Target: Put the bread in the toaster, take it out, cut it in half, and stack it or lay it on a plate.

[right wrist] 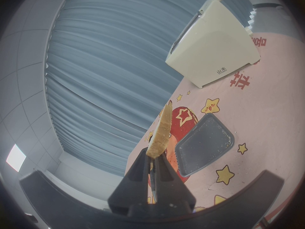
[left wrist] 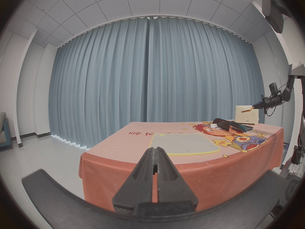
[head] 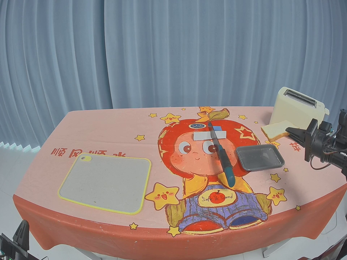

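One bread slice [head: 277, 130] hangs in the right gripper [head: 290, 133] beside the toaster [head: 294, 109].

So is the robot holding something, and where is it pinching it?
Yes. The right claw pinches the tan square bread slice by one edge, near the cream toaster. The left claw holds nothing.

The tablecloth [head: 108, 134] is matt printed fabric. The toaster [head: 296, 109] looks smooth cream plastic; the tray [head: 259, 157] dark, faintly glossy; the cutting board [head: 105, 181] matt, speckled; the bread [head: 277, 130] porous.
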`<state>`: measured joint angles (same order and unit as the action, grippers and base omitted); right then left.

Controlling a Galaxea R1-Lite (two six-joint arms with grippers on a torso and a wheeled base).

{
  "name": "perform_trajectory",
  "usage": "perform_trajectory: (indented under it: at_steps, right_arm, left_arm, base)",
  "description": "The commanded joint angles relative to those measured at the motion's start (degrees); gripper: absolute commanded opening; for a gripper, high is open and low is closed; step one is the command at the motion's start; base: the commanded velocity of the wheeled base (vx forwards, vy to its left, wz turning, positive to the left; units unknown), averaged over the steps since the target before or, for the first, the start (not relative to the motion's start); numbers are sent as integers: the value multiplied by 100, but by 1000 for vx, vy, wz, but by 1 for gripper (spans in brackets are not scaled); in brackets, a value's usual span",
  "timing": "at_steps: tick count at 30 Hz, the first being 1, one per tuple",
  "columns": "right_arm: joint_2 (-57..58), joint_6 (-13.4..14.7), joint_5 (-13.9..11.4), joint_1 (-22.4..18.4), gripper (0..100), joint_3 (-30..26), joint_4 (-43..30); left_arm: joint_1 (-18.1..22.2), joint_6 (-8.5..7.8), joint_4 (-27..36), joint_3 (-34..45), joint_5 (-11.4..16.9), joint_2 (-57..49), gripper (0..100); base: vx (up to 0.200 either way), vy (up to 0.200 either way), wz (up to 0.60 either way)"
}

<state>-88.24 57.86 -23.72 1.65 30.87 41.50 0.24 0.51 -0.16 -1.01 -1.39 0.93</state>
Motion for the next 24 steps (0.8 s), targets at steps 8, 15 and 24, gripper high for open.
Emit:
perform_trajectory:
  at_steps: [8, 15, 24]
  right_arm:
    - [281, -345, -53, 73, 0, 174, -10]
    - [307, -1040, -36, 240, 0, 218, -19]
    - [298, -1672, -10, 380, 0, 218, -10]
  left_arm:
    - [2, 2, -2, 101, -2, -93, 0]
    - [2, 2, -2, 101, -2, -93, 0]
    - [2, 2, -2, 101, -2, -93, 0]
  base:
    - [0, 0, 0]
    - [0, 0, 0]
    - [0, 0, 0]
